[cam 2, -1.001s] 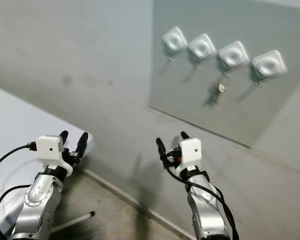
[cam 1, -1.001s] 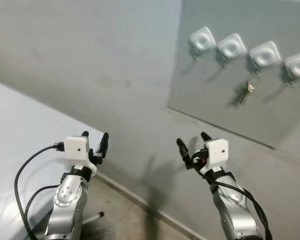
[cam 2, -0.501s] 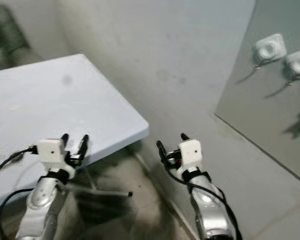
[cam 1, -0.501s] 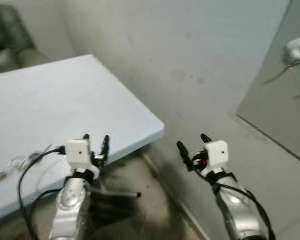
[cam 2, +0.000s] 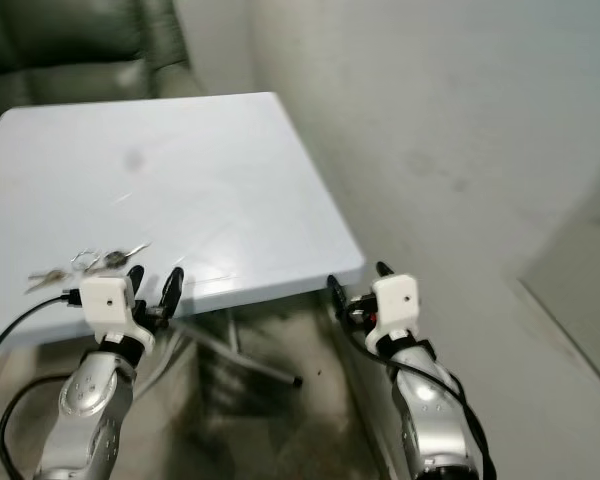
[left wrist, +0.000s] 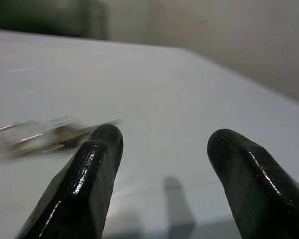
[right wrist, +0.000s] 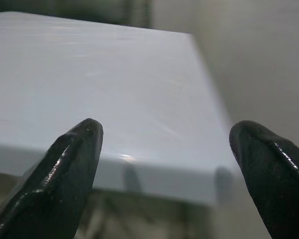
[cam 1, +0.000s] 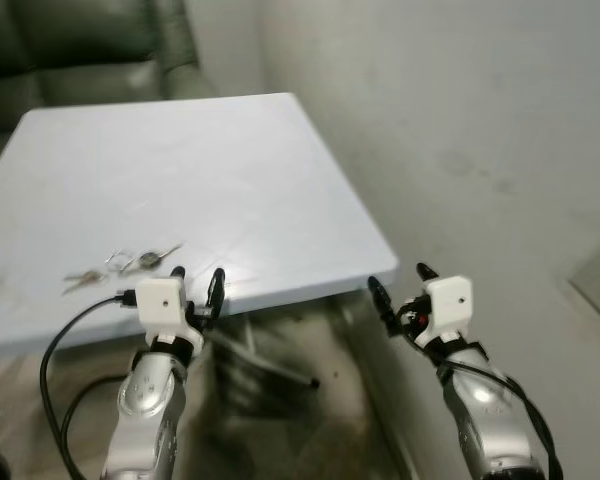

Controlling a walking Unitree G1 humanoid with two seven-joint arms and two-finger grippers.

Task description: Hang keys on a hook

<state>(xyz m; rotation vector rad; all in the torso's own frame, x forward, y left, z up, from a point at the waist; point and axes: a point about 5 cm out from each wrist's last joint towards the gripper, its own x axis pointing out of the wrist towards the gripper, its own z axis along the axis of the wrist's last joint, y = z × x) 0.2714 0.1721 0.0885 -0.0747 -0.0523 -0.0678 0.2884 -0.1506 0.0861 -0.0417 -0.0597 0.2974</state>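
Keys (cam 1: 120, 264) lie on the pale blue surface (cam 1: 230, 170) near its front edge, just beyond the left tool (cam 1: 196, 283), which hovers with fingers spread and empty. Right tool (cam 1: 400, 286) is also spread and empty, held off the surface's front right corner. Farther back, a dark sofa (cam 1: 90, 50) stands behind the surface.

Pale blue-white table (cam 1: 240, 170) stood against light wall, square top, plain and smooth, faint sheen along near edge. Bunch of keys (cam 1: 120, 264) lay flat on top near front left part, keys fanned out sideways from ring, just back from near edge. Metal legs (cam 1: 270, 358) slanted beneath table. Dark mottled floor (cam 1: 310, 440) below. Keys blurred in left wrist view.
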